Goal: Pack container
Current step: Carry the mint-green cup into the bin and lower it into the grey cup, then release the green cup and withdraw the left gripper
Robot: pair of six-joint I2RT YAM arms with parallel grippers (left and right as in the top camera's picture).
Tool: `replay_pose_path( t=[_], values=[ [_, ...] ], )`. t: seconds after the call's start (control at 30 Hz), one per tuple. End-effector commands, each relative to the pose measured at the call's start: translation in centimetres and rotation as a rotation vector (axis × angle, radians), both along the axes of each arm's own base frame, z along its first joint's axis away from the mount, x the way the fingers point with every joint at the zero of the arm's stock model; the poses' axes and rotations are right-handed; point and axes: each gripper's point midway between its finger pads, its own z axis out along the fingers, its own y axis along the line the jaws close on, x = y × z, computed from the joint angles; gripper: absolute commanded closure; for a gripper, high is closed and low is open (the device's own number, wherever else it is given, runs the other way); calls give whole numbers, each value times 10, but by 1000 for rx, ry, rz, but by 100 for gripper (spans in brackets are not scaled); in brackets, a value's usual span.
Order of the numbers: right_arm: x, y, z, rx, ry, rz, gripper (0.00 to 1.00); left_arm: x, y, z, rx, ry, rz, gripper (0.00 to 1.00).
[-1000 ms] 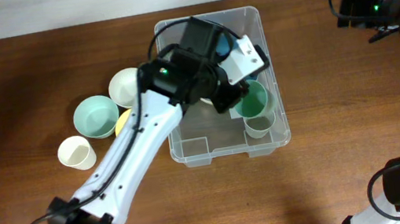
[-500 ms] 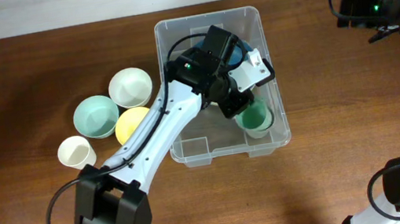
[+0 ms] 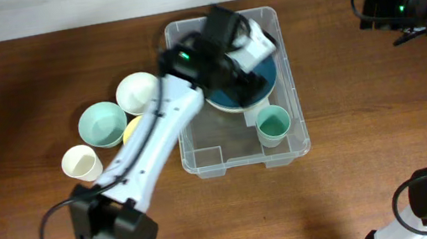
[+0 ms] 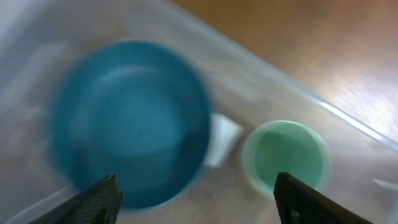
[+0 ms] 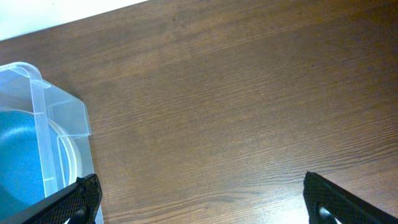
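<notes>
Sitting at the middle of the bench (image 3: 11, 73), toward its far edge, the container (image 3: 204, 142) already holds four things, in a bowl stack and a cup stack. A dark blue bowl (image 3: 246, 85) lies in its far half, and a small green cup (image 3: 273, 124) stands mouth up near it, toward the near right corner. Whether the two touch is not clear. The near left part of the container's floor is bare.

The left tool (image 4: 198, 193) hangs above the bowl and cup with its fingers spread wide and nothing between them, though the view from its wrist is blurred.

Outside, just left of the container, four pieces wait on the bench: a cream bowl (image 3: 139, 92), a mint bowl (image 3: 102, 123), a yellow bowl (image 3: 130, 133) half hidden under the arm, and a white cup (image 3: 81, 163).

The right tool (image 5: 205, 205) is well apart at the far right, fingers spread over bare wood, holding nothing.

By this count the packing looks about half done, and the four pieces on the left are what seems to be left.
</notes>
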Motion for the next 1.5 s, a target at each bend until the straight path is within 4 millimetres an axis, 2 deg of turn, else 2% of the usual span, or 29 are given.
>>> replay_pose_path(
  t=[0.0,0.17,0.23,0.27,0.3,0.33,0.37,0.4,0.6,0.7,0.8,0.93,1.2,1.47],
  values=[
    [0,-2,3,-3,-9,-12,1,45,73,32,11,-23,386,15],
    [0,-2,3,-3,-9,-12,1,53,168,46,-2,72,701,13],
    [0,-2,3,-3,-9,-12,1,52,208,43,0,118,816,13],
    [0,-2,3,-3,-9,-12,1,50,230,39,1,151,886,8],
    [0,-2,3,-3,-9,-12,1,47,245,37,1,175,936,8],
    [0,-2,3,-3,-9,-12,1,42,270,34,3,213,1017,7],
    [0,-2,3,-3,-9,-12,1,41,279,32,2,226,1047,7],
    [0,-2,3,-3,-9,-12,1,34,305,29,-3,265,1138,5],
    [0,-2,3,-3,-9,-12,1,3,388,19,-36,387,1490,2],
    [0,-2,3,-3,-9,-12,1,-22,418,11,-52,476,1670,1],
    [0,-2,3,-3,-9,-12,1,-42,433,-2,-29,559,1744,1],
    [0,-2,3,-3,-9,-12,1,-57,438,-21,-12,639,1815,1],
    [0,-2,3,-3,-9,-12,1,-80,432,-76,40,796,1934,1],
    [0,-2,3,-3,-9,-12,1,-104,423,-131,105,896,1954,1]
  ],
)
